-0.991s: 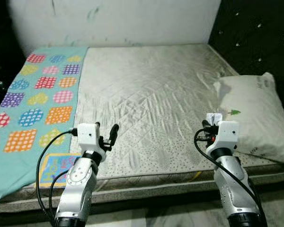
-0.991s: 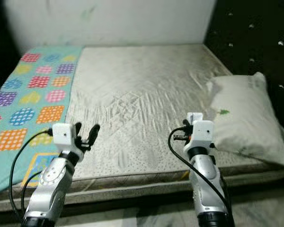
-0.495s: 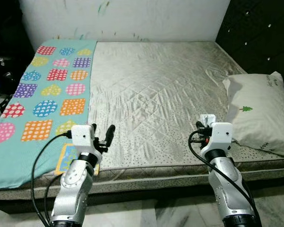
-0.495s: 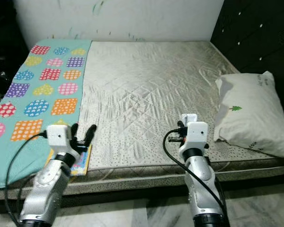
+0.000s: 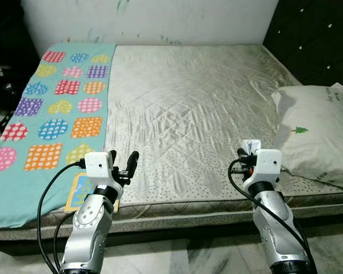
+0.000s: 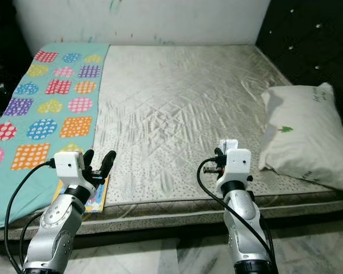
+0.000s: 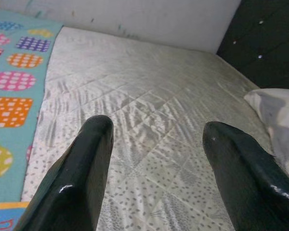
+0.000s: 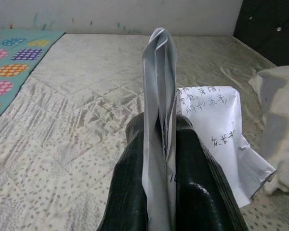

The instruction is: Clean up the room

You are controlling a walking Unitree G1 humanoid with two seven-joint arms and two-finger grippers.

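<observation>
Currently I'm holding a crumpled white sheet of handwritten paper [image 8: 183,125], pinched between the pressed-together black fingers of the right gripper [image 5: 247,153], well above the near edge of the bare quilted beige mattress [image 5: 183,108]. Left gripper [image 5: 123,161] is hovering empty at 7 o'clock, fingers [image 7: 82,178] spread wide. I'm reading this as the carry step: trash picked, not yet binned. Next move calls for turning off the bed and finding a bin. White pillow with a small green tree print [image 5: 315,132] is lying at 3 o'clock, teal blanket with bright dotted patches [image 5: 43,114] at 9 o'clock. Ink on the paper looks like Chinese characters; I'm not able to read it.
</observation>
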